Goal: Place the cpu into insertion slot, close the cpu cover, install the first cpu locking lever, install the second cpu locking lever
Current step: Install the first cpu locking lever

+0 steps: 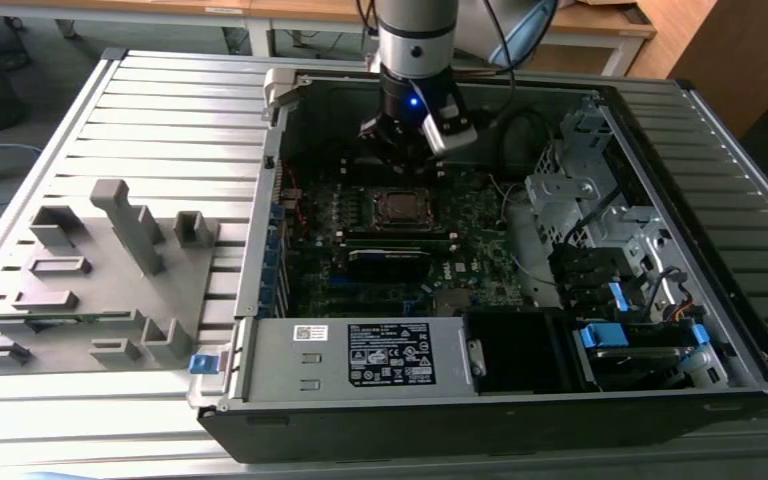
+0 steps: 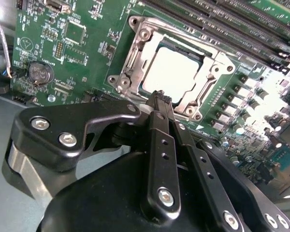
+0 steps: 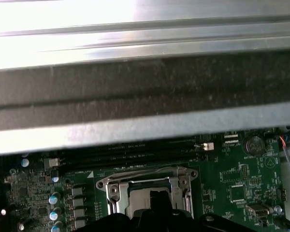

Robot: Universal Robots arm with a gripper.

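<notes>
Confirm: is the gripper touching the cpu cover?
Cannot tell. In the second wrist view the gripper overlaps the cpu cover edge, hiding any contact or gap.

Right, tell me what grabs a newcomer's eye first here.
The open computer case with its dark green motherboard, on a ribbed metal table. The arm's black claw hangs over the cpu cover, which lies flat framing the pale cpu. A grey fixture block sits at the exterior view's left.

Labels on the power supply (image 1: 357,355) & motherboard (image 2: 67,43): only "DELL" legible, on the motherboard.
</notes>
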